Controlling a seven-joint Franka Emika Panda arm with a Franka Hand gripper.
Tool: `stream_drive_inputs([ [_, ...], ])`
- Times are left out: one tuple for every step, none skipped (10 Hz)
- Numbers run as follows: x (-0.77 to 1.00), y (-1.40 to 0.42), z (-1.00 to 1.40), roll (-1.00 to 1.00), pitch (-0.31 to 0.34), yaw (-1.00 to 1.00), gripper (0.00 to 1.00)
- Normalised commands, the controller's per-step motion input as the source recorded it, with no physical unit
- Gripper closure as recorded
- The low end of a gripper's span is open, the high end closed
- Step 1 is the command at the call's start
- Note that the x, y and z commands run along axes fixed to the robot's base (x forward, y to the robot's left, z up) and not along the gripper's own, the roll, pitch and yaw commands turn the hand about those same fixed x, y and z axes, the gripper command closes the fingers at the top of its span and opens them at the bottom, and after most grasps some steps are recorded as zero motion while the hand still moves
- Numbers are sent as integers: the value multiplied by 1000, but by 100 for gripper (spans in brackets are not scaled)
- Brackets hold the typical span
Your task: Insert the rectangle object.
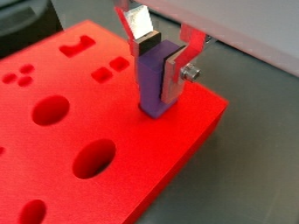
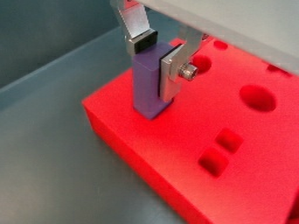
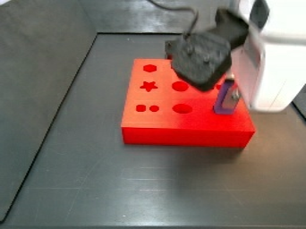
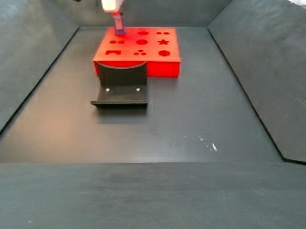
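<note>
One purple-blue bar (image 1: 153,80) stands upright with its lower end sunk in a slot near a corner of the red block (image 1: 70,131), right of centre in a side view (image 3: 224,97). Gripper (image 1: 165,63) sits directly above the block, silver fingers clamped on the bar's upper part. Block is matte, with round, star and square holes. Dark curved holder (image 4: 121,90) sits just in front of it.

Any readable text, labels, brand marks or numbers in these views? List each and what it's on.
None readable in any view.
The red block has only cut-out shapes, no lettering.
The purple-blue bar is plain; it stands upright at the block's corner between the fingers of the tool.
The dark grey curved holder shows no marking.
</note>
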Motion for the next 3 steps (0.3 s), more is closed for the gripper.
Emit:
stream_drive_inputs([
  [263, 0, -974, -17, -26, 0, 100],
  [131, 0, -669, 0, -31, -34, 100],
  [0, 0, 0, 0, 0, 0, 100],
])
